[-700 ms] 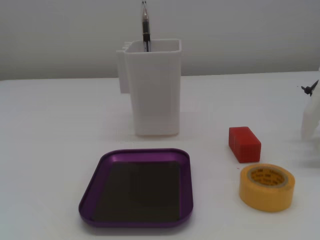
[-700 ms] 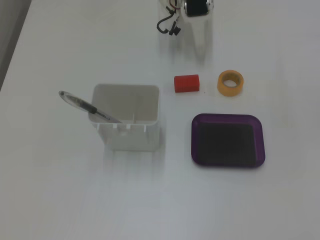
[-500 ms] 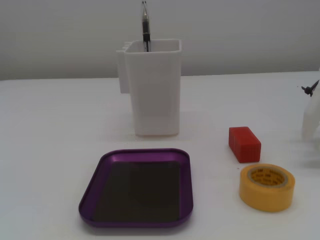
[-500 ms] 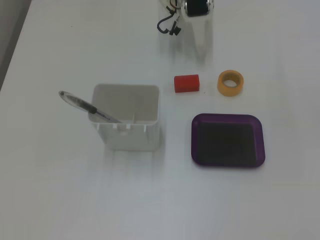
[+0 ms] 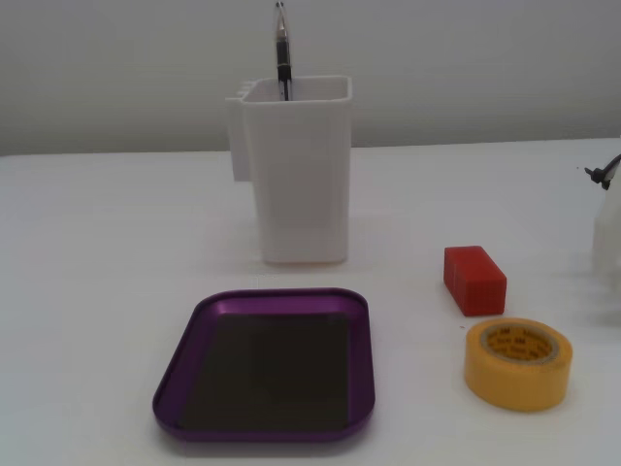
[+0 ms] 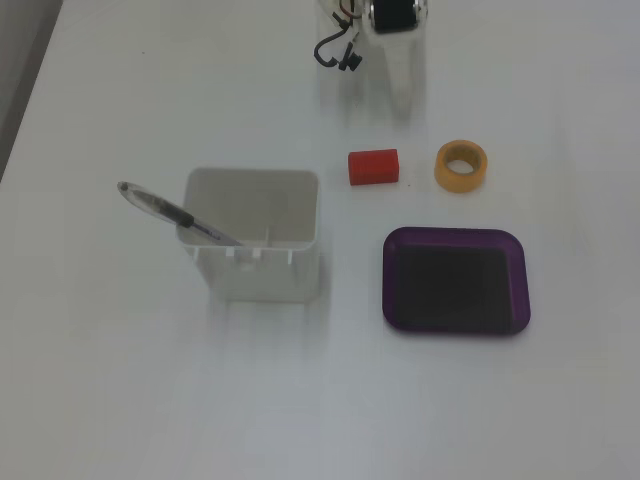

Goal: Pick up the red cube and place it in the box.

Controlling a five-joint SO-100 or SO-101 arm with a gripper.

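Red cube waits on the open tabletop, just below the arm's pincer and apart from the box

In a fixed view from above, the red cube (image 6: 373,167) lies with its long axis left to right, directly below the white arm (image 6: 385,25) at the top edge — only the pincer and some cable show, and the state of the pincer's fingers cannot be told. The yellow tape roll (image 6: 461,165) sits just right of the cube, near but not touching, and would crowd a pincer approaching from that side. The box (image 6: 455,235) lies empty, nearer the bottom and slightly right. The white container (image 6: 255,240) holding a pen (image 6: 175,213) stands well left — clear of the path.
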